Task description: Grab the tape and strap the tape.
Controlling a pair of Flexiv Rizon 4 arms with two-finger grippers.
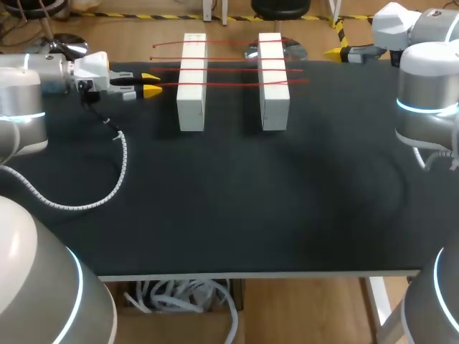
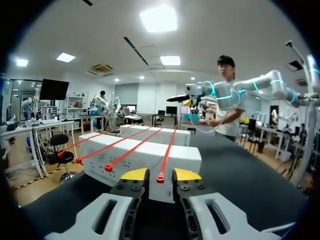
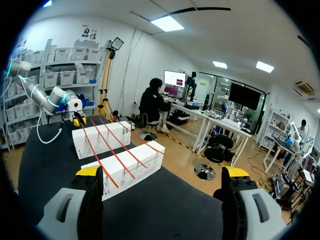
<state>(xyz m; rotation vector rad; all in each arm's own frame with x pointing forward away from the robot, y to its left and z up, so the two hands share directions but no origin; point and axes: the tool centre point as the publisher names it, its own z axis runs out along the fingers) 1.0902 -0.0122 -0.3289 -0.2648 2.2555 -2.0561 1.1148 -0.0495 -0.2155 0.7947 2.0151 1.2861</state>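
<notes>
My left arm [image 1: 29, 93] comes in at the left, low over the black table top [image 1: 251, 215]. A white coiled cable [image 1: 118, 179] loops from its wrist down onto the surface. The left gripper [image 1: 150, 83] lies level and points at the blocks. Its yellow-tipped fingers [image 2: 135, 174] stand a narrow gap apart. The loose end of the nearest strip sits in that gap with a sliver of space on either side (between the tips, but not pinched).

Four thin red tape strips [image 1: 231, 69] lie side by side on the far half of the table. They are stretched straight across the tops of two white rectangular blocks, the left block [image 1: 191, 107] and the right block [image 1: 275, 107]. The blocks stand parallel with a gap between them, and the strip ends overhang the outer side of each.

The right gripper [image 1: 336, 51] is at the far right, near the table's far edge and well apart from the blocks. In its own wrist view the right gripper [image 3: 162, 172] has its fingers spread wide with nothing between them. The blocks and strips lie ahead of it and off to one side.
</notes>
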